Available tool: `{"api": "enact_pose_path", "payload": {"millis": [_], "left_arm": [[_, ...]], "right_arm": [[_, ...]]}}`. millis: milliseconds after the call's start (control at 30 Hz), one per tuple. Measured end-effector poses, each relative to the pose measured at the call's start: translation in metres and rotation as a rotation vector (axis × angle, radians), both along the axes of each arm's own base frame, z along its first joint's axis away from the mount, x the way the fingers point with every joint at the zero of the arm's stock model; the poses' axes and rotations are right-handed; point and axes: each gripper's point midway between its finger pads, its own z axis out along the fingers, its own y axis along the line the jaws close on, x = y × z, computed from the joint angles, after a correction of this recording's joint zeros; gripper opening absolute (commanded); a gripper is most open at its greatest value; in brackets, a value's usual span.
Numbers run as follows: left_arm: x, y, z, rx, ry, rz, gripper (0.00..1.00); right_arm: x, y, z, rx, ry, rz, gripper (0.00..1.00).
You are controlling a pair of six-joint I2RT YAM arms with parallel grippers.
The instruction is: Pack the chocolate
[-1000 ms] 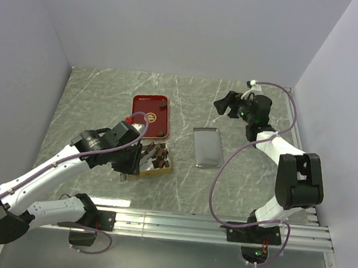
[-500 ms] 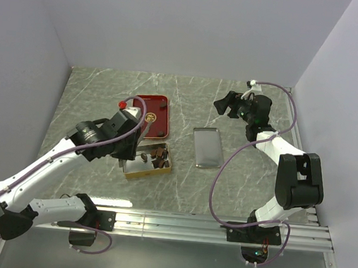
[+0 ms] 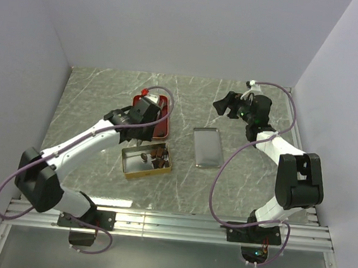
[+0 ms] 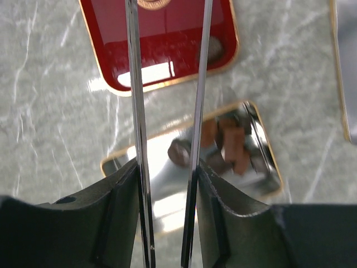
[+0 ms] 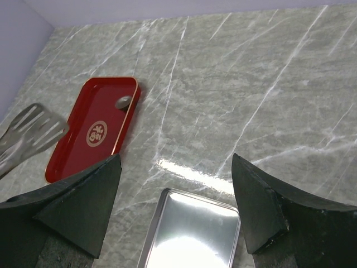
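While near the red tray (image 3: 161,124) (upper centre overhead), your left gripper (image 4: 165,170) tight on tongs (image 4: 135,111), right gripper (image 5: 175,167) with jaws apart.

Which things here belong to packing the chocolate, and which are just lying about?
In use: chocolate, gold tin, red tray, tongs in the left end effector.
Lying about: silver lid, untouched.

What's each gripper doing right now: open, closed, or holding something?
Left gripper: closed on the metal tongs.
Right gripper: open, holding nothing.
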Motion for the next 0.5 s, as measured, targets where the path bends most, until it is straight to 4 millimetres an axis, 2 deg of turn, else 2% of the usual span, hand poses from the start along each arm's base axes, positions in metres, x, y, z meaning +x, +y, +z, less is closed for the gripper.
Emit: {"api": "enact_pose_path", "payload": {"millis": [200,500], "left_arm": [[0.032,0.005,-0.017,0.009,-0.017,-0.01,0.45],[0.052,-0.001,-0.02,-0.029,-0.053,-0.067,0.47]], "right_arm": [[-0.003,0.004,0.001,0.007,-0.001,0.026,0.86],[-0.004,0.004,0.007,0.012,-0.013,0.037,0.86]]}}
